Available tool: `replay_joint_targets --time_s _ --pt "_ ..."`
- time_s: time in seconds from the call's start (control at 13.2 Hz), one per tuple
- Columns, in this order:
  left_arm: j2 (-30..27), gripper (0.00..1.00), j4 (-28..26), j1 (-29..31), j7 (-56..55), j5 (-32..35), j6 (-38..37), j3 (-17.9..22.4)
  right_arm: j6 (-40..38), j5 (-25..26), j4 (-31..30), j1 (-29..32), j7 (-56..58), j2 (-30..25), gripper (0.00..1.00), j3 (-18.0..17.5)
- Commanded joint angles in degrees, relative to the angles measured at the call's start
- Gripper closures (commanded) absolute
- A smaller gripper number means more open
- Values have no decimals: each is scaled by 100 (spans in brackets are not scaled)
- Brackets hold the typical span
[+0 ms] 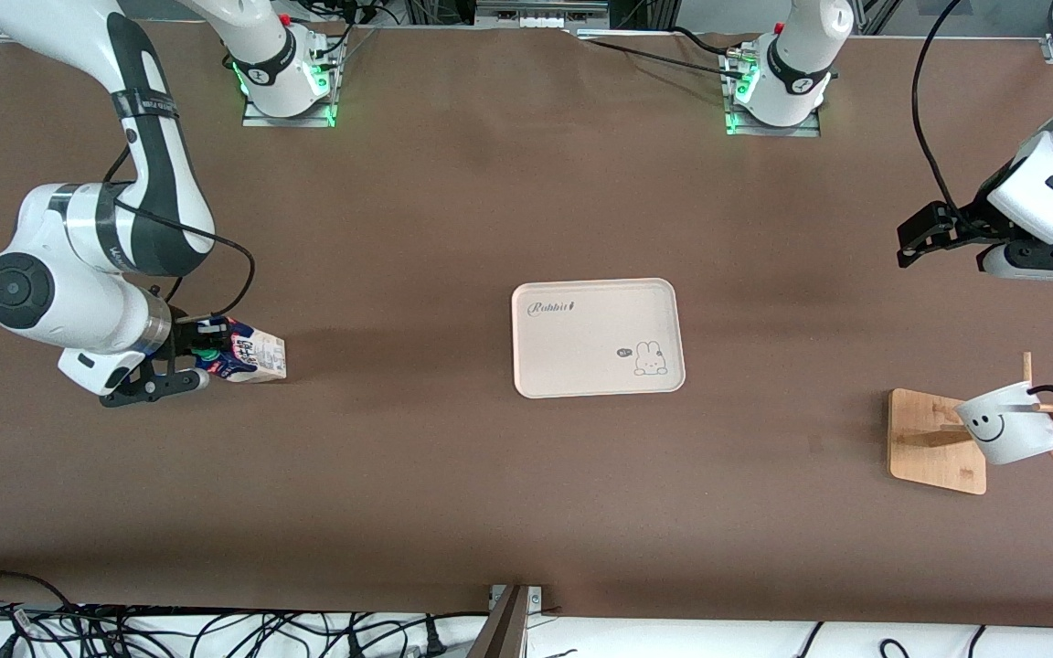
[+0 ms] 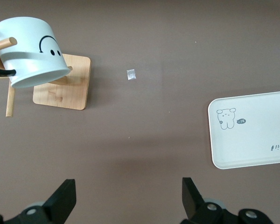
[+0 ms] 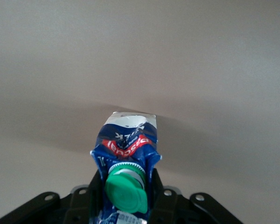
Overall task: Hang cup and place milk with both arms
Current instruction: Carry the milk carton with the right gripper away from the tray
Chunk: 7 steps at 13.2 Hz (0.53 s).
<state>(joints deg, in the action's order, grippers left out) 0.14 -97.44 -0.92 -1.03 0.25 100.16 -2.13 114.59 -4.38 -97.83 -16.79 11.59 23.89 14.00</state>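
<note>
Starting with the front view, the right gripper (image 1: 181,358) has its fingers closed on the milk (image 1: 248,356) at the right arm's end of the table, carton upright, apparently for carrying to the tray (image 1: 596,337) at mid-table. The cup (image 1: 1009,424) hangs by its handle on the rack (image 1: 936,440) at the left arm's end, so that half looks done

In the left wrist view, the left gripper (image 2: 128,198) hangs wide open and empty above bare table, the cup on its peg nearby

In the right wrist view, black fingers flank the carton below its green cap (image 3: 126,190), a grip near the top
</note>
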Motion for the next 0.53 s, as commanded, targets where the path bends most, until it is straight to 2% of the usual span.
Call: replay_joint_targets --time_s 0.0,0.08,0.15,0.3,0.46 --pt "-102 0 49 -67 -55 79 -189 29 257 -81 -394 -70 -16 -218 39 50" --pt "-110 0 58 -75 -55 184 -233 11 249 -81 -395 -70 -25 -218 29 50" --pt "-110 0 58 -75 -55 194 -260 11 240 -81 -377 -70 -25 -218 24 50" --pt "-110 0 67 -67 -29 194 -322 11 178 -81 -333 -70 -25 -253 0 59" --pt "-102 0 137 -102 -90 194 -339 2 -75 -81 -159 -70 -147 -349 0 59"
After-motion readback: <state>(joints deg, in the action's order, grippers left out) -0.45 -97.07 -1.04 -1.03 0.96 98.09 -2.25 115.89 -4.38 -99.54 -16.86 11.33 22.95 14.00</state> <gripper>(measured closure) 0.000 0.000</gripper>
